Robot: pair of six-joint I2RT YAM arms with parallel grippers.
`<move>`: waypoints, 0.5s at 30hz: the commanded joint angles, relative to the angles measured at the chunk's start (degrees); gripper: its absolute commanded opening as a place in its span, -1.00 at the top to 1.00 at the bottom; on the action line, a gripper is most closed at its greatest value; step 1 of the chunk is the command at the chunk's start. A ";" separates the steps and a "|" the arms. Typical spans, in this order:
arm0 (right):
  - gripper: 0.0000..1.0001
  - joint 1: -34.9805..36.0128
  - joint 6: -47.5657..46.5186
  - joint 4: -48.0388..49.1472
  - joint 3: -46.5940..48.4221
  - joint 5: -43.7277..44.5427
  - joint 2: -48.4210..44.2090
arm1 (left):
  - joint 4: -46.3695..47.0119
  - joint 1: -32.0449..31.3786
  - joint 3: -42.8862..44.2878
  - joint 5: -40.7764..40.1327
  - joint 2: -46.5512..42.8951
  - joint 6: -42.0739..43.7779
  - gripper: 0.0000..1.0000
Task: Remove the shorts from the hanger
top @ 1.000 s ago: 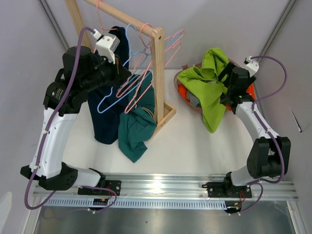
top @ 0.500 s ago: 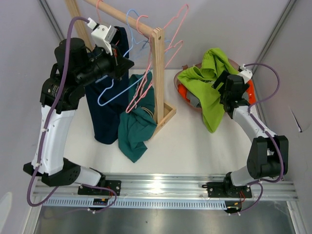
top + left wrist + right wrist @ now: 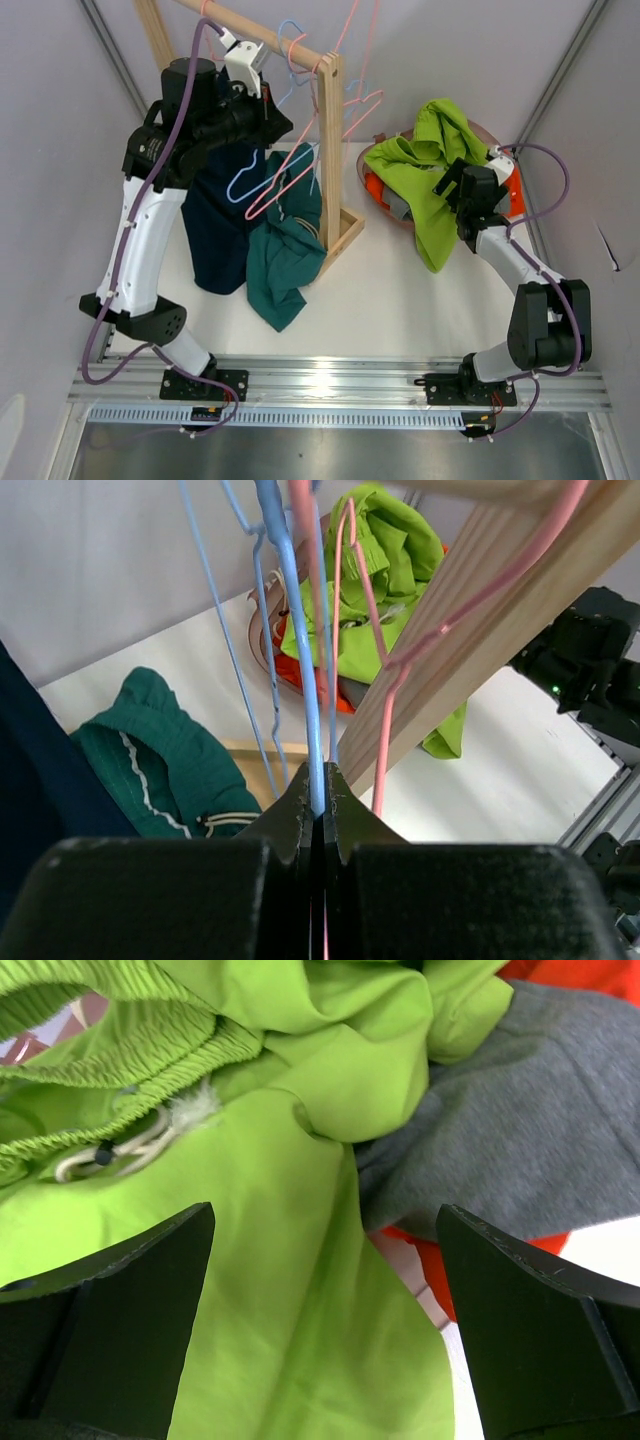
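My left gripper (image 3: 283, 124) is raised beside the wooden rack's top rail and is shut on the wire of a light blue hanger (image 3: 243, 182); the wrist view shows the blue wire (image 3: 318, 776) pinched between the fingertips. A pink hanger (image 3: 287, 183) hangs next to it. The teal shorts (image 3: 285, 255) lie on the table by the rack's base, and the dark navy shorts (image 3: 213, 232) hang behind them. The lime green shorts (image 3: 432, 190) lie over the grey (image 3: 520, 1150) and orange (image 3: 373, 188) shorts in a basket. My right gripper (image 3: 325, 1300) is open just above the lime green cloth (image 3: 290, 1350).
The wooden rack's post (image 3: 329, 150) and base (image 3: 343, 238) stand mid-table between the arms. More pink hangers (image 3: 360, 105) hang at the rail's end. The round basket (image 3: 497, 136) sits at the back right. Grey walls close in on both sides.
My left arm has risen and swung right, lifting the blue hanger towards the rail; the teal shorts shifted with it. My right gripper has drawn back slightly over the lime green shorts.
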 commanded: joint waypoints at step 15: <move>-0.99 0.87 4.17 2.61 -7.40 -0.10 -5.03 | 5.89 0.19 -28.71 -1.02 -17.65 -2.48 -0.22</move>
